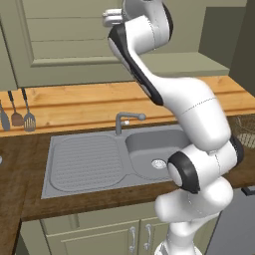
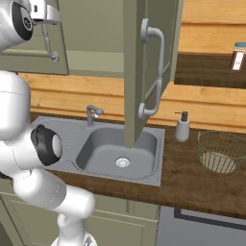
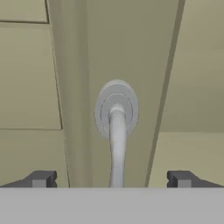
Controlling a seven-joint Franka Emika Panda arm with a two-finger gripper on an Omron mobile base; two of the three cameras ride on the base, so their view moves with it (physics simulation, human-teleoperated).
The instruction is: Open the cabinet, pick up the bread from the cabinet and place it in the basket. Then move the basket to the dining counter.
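Note:
The sage-green cabinet [image 2: 91, 33] hangs above the sink. Its right door [image 2: 144, 72] stands swung out, edge-on, with a long curved silver handle [image 2: 156, 72]. The left door [image 1: 64, 40] is closed. My gripper [image 3: 111, 179] is up at the left door's handle [image 3: 116, 131], open, with the bar running between the two fingertips [image 3: 41, 179] and its round mount straight ahead. The hand [image 2: 45, 17] sits at the top of that handle [image 2: 49, 45]. The pale wire basket [image 2: 222, 151] stands on the worktop at the right, with nothing in it. The bread and the dining counter are out of view.
A steel sink [image 2: 120, 149] with a faucet [image 2: 91, 114] lies below the cabinet in the dark wood worktop [image 2: 192, 187]. A soap dispenser [image 2: 182, 127] stands left of the basket. Utensils [image 1: 22, 117] hang on the left wall. A small jar [image 2: 238, 57] stands on the dark wall shelf right of the cabinet.

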